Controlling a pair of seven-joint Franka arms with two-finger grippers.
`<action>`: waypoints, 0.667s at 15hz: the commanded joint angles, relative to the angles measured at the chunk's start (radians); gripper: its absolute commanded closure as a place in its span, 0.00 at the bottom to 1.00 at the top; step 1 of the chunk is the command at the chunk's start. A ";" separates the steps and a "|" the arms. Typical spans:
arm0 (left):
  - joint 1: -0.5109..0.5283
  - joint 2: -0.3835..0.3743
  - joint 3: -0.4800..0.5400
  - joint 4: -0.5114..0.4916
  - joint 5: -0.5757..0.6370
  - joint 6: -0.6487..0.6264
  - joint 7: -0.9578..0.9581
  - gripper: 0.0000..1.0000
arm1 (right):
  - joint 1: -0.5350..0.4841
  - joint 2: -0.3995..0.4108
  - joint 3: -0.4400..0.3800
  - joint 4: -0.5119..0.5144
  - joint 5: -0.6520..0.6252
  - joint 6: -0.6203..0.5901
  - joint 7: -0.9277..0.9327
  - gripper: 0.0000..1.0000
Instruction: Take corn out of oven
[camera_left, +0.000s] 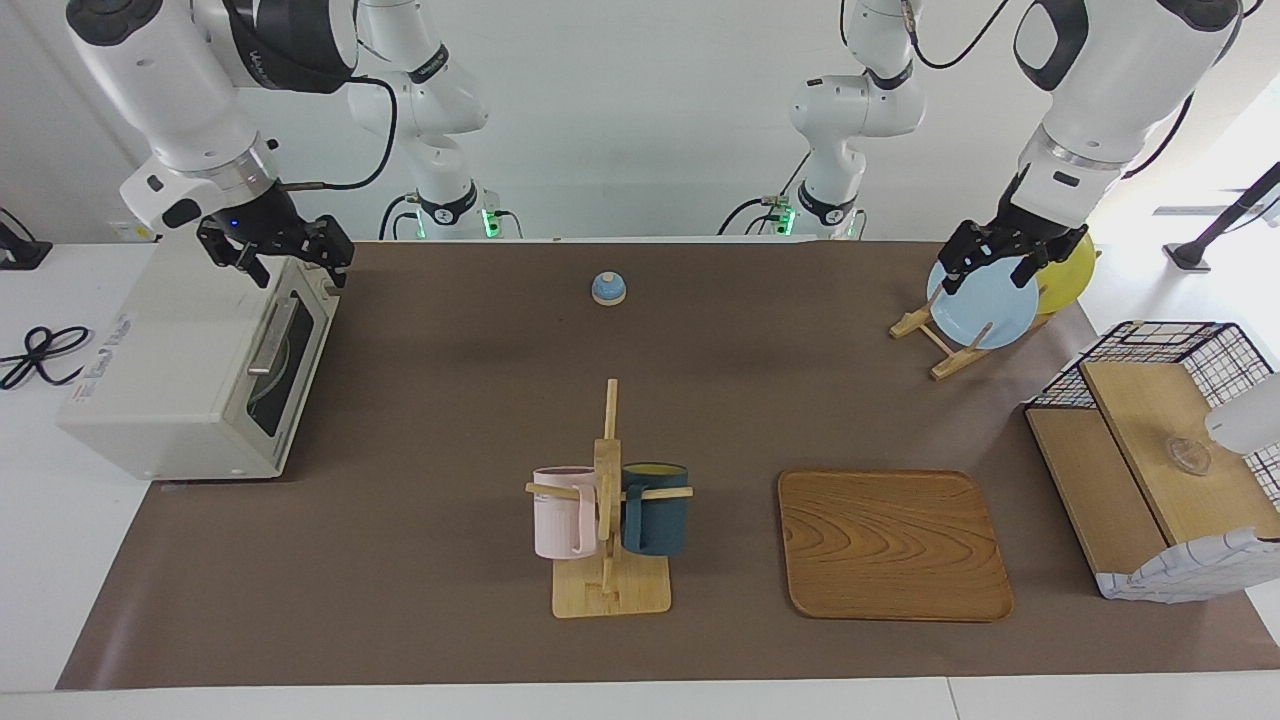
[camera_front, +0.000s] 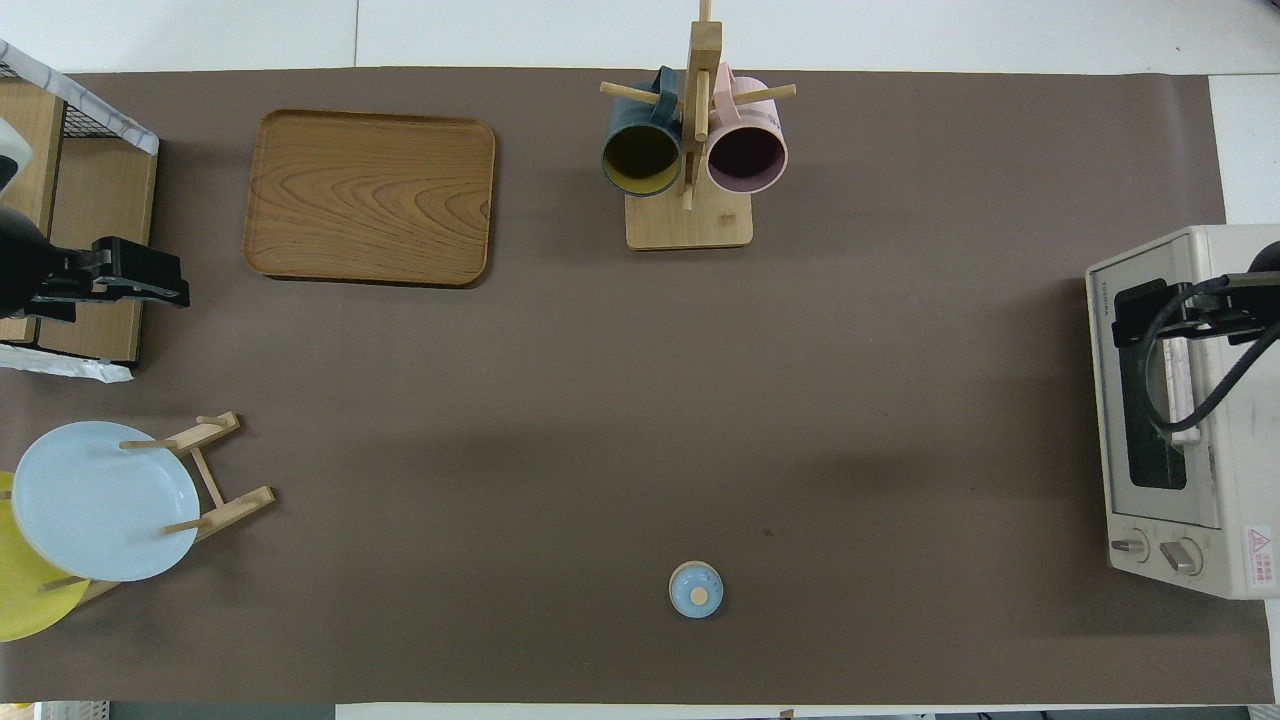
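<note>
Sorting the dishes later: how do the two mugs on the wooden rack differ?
The pink mug is pale and hangs toward the right arm's end; the dark teal mug hangs toward the left arm's end and shows a yellowish inside. Both hang from pegs of the mug rack, similar in size.

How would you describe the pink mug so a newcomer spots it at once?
Start at the wooden tray on the brown mat. Beside it, toward the right arm's end of the table, stands a wooden mug tree with two mugs on its pegs. The pink mug is the pale one, hanging on the oven-facing peg; its neighbour, the dark teal mug, hangs tray-side.
</note>
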 joint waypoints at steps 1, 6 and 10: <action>0.007 -0.007 -0.002 0.000 -0.008 -0.006 0.005 0.00 | -0.003 -0.007 -0.001 0.002 0.007 0.001 0.011 0.00; 0.007 -0.007 -0.002 0.000 -0.008 -0.006 0.005 0.00 | -0.010 -0.010 -0.002 -0.006 0.010 -0.001 0.011 0.00; 0.007 -0.007 -0.002 0.000 -0.008 -0.006 0.005 0.00 | -0.010 -0.013 -0.007 -0.018 0.010 0.004 0.016 0.00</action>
